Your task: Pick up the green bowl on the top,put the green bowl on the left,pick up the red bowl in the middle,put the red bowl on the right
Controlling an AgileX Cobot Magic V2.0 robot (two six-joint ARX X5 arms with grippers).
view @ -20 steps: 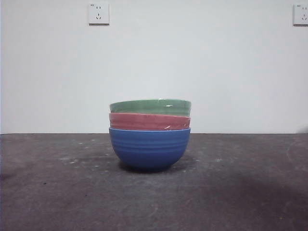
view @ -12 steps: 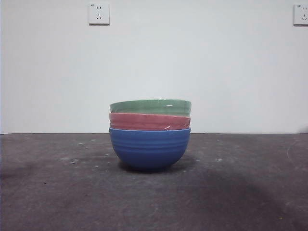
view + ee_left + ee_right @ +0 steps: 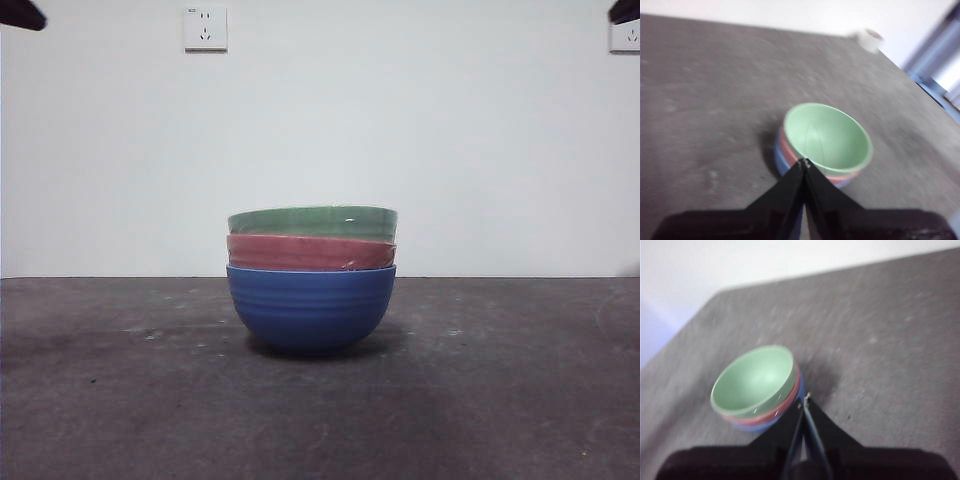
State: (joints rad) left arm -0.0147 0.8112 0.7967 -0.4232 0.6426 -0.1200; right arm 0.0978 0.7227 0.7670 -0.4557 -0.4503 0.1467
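Both arms are newly seen at the top corners | left gripper (image 3: 803, 162) and right gripper (image 3: 806, 399) pressed closed, empty | green bowl (image 3: 312, 221) is nested atop red bowl (image 3: 310, 252), mid-table (image 3: 120, 400) | rim is best gripped squarely, lifted straight.

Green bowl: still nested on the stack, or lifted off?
Nested. The green bowl sits in the red bowl; both shut grippers, left and right, are clear of it.

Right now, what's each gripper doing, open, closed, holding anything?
Left gripper: closed, holding nothing, above the table short of the green bowl.
Right gripper: closed, holding nothing, also short of the stacked bowls.
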